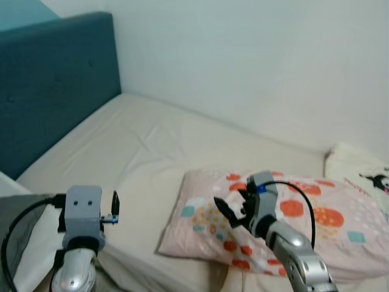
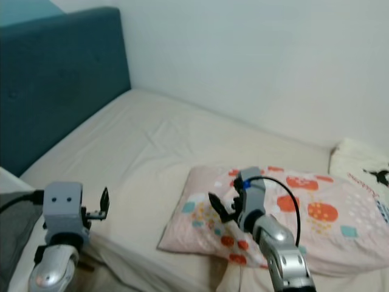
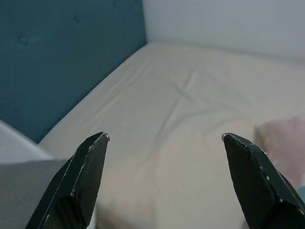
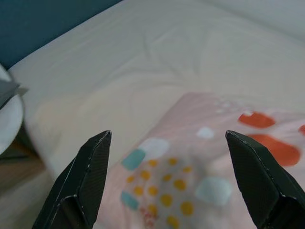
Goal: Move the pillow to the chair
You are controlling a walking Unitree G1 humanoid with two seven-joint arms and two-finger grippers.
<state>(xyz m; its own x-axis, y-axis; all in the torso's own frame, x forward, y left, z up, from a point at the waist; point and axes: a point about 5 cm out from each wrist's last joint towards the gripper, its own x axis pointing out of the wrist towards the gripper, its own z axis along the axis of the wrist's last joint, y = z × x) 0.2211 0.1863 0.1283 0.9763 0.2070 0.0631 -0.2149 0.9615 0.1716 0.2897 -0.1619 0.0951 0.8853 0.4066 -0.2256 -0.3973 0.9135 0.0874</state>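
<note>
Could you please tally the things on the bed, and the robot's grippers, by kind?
Pink pillow with orange, teal and yellow spots: 1
White cushion with a black cartoon print: 1
Beige bed sheet: 1
Open black two-finger grippers: 2, the left gripper and the right gripper
Total: 5

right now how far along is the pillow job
Barely begun. Done: nothing visible; the pillow lies flat on the bed, untouched. In hand: the right gripper hovers over the pillow's near corner, jaws wide open, not touching it. The left gripper is also open, over bare sheet beside the blue headboard. Left: grasp the pillow, lift it, carry it to the chair.
</note>
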